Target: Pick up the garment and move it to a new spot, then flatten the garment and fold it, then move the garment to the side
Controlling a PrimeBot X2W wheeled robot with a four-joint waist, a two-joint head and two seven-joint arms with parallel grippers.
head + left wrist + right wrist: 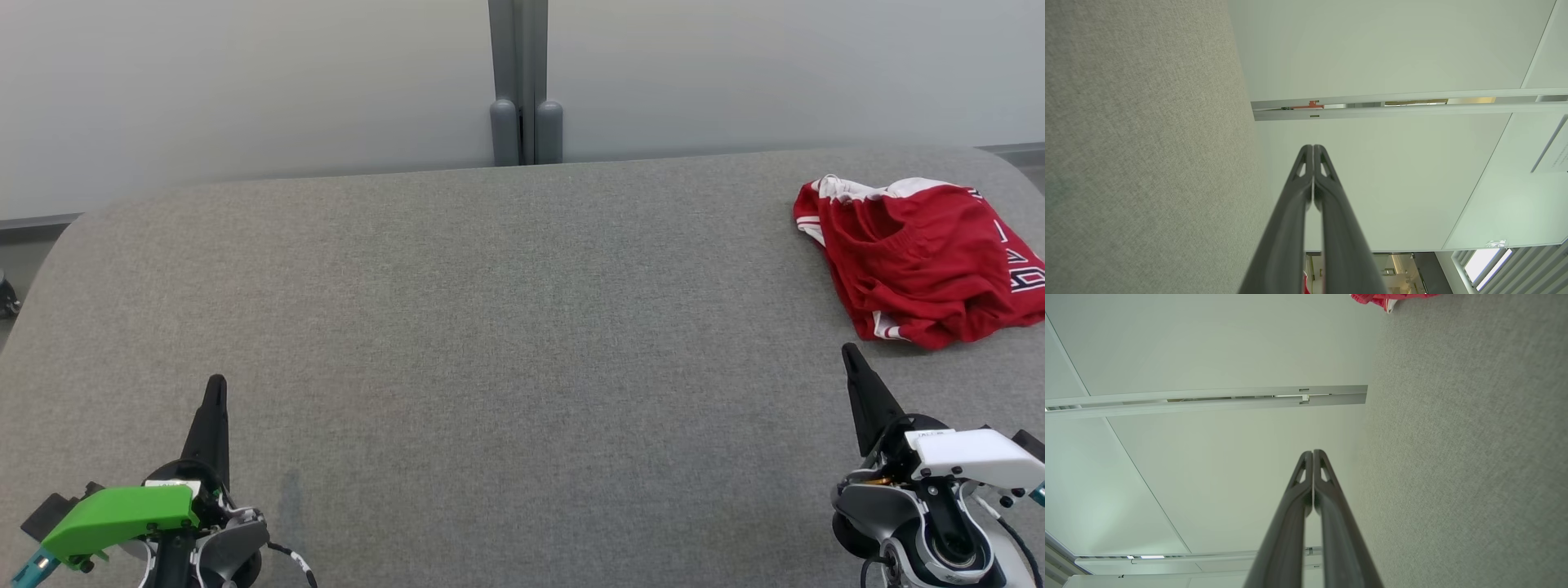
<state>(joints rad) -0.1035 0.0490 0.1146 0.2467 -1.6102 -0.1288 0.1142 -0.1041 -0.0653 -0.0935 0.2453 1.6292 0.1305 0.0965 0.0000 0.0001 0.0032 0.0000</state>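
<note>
- Grey woven-fabric tabletop with rounded far corners (490,327) spans the foreground.
- Plain pale white wall panels (245,82) stand directly behind it, evenly lit.
- Grey vertical post with two rounded feet (526,122) joins the panels at centre.
- Bright window beside grey slats (1488,265), left wrist view.

Office-like room: pale partition panels (245,82) and a grey metal post (526,82) stand behind a grey fabric-covered table (490,327).

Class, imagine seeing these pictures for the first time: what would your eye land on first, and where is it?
The crumpled red garment with white trim, lying at the far right of the grey table, stands out first. Next come two shut grippers at the near edge: the left gripper with a bright green cover, the right gripper just short of the garment.
</note>
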